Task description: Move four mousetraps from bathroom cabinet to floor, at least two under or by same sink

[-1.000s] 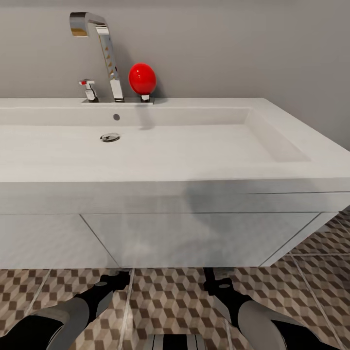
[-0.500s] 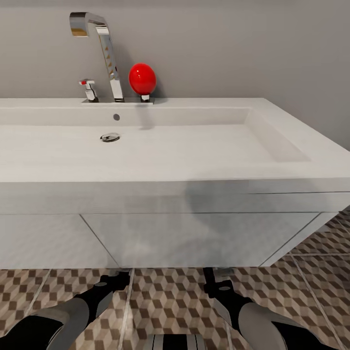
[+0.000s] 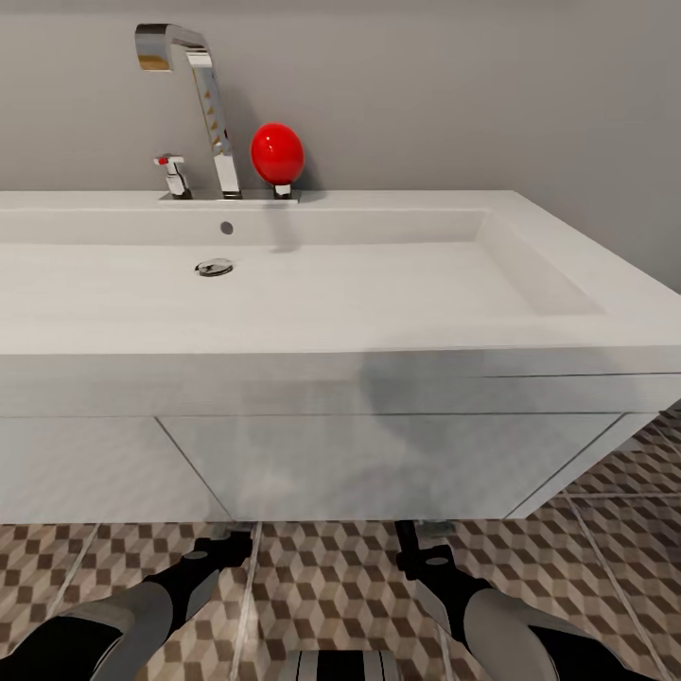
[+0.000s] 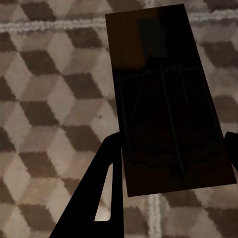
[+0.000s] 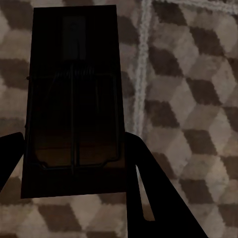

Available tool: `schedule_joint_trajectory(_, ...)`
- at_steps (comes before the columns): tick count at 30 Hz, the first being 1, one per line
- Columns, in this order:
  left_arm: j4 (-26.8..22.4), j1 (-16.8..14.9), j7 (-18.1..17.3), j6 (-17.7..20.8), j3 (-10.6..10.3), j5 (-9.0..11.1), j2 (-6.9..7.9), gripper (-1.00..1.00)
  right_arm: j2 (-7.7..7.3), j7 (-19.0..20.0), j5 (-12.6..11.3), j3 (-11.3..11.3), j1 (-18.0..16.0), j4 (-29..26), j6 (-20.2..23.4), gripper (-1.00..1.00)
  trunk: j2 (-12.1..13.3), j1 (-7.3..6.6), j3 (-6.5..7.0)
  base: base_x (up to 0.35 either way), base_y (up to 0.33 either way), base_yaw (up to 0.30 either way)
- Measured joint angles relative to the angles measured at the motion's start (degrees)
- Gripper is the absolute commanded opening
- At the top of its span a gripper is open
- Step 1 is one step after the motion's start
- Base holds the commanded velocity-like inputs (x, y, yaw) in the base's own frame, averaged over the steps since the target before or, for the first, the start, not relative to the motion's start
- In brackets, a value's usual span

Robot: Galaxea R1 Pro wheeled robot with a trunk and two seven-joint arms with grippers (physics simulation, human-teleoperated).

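The bathroom sink, a wide white trough with a tall chrome tap, sits on a white vanity straight ahead. Both arms reach down over the cube-patterned bathroom floor at the vanity's foot. In the left wrist view, a shadowed mousetrap lies flat between the fingers of my left gripper, which is shut on its long edges. Likewise, my right gripper is shut on another dark mousetrap, close above the tiles. The left gripper and right gripper point down at the floor. The cabinet is out of view.
A red egg-shaped object stands beside the tap on the sink's back ledge. A grey wall rises behind the sink. More tiled floor opens to the right of the vanity's slanted end.
My left arm has sunk very slightly toward the floor. The right gripper has shifted a touch since a second ago. The camera has not moved.
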Motion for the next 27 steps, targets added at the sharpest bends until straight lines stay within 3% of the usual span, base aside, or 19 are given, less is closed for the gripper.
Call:
schedule_joint_trajectory(11,0.03,0.14,0.02,0.15,0.00,0.00,-0.10,-1.00,0.00,0.00,-0.08,0.01,0.00,0.02,0.01,-1.00,0.00,0.00,0.00,0.000,0.000,0.000)
schedule_joint_trajectory(18,0.00,0.13,0.01,2.27,0.00,0.06,-0.11,-1.00,0.00,0.00,-0.09,0.00,0.00,0.03,0.12,-1.00,0.00,0.00,0.00,0.000,0.000,0.000)
schedule_joint_trajectory(27,0.01,0.15,-0.15,2.64,0.00,1.85,-0.07,-1.00,0.00,0.00,-0.10,0.00,0.00,0.02,0.29,-1.00,0.00,0.00,0.00,0.000,0.000,0.000)
